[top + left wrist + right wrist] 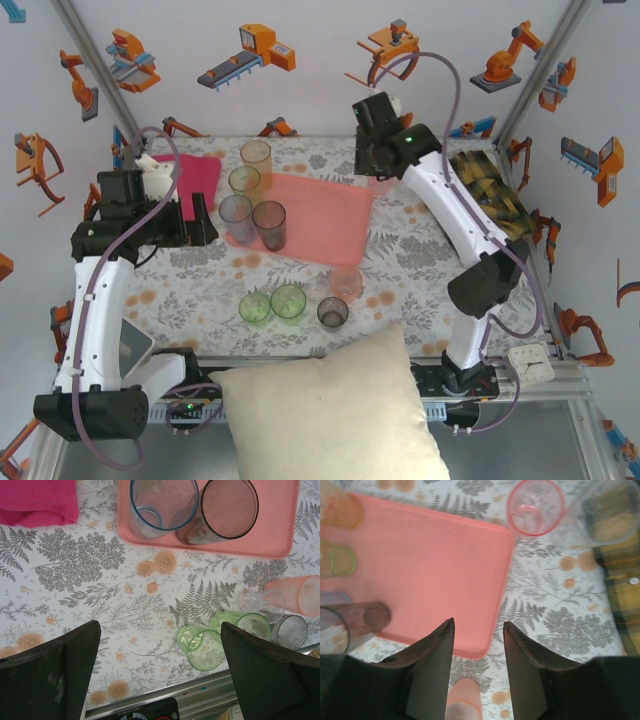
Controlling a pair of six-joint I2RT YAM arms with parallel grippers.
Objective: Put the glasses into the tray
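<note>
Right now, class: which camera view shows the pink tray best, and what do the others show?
Top external: nearly the whole tray lies in frame. The left wrist catches one edge strip of it; the right wrist a bare stretch and a corner.

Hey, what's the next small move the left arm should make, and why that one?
Probably shift the left gripper sideways toward the nearest green tumbler, then lower around it. The gripper is open and empty. That tumbler stands on the table outside the tray, and in the left wrist view it sits off-centre, close to one finger.
</note>
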